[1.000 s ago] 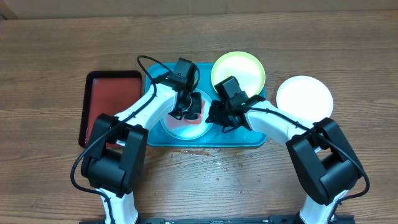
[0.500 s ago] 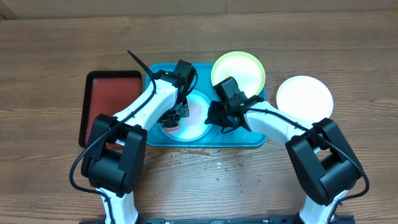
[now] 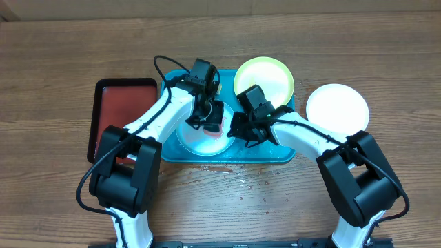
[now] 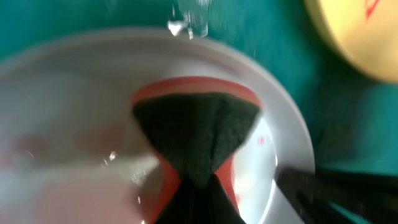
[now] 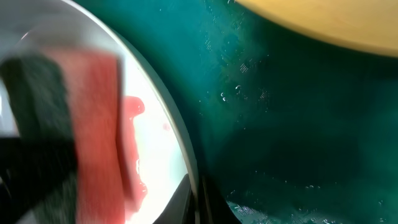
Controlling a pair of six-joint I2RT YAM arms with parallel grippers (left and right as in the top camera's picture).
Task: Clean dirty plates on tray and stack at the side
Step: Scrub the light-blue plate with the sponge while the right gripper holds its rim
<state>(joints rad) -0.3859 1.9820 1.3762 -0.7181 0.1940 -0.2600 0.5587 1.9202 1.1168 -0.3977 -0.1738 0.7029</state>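
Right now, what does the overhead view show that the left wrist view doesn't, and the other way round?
Only overhead: the dark red tray left of the turquoise tray, and the white plate out on the table. Only left wrist: water droplets by the smeared plate's rim and a small red mark beside the sponge. Both: the left gripper shut on the sponge over the smeared plate, which lies in the turquoise tray, with the yellow-green plate next to it.
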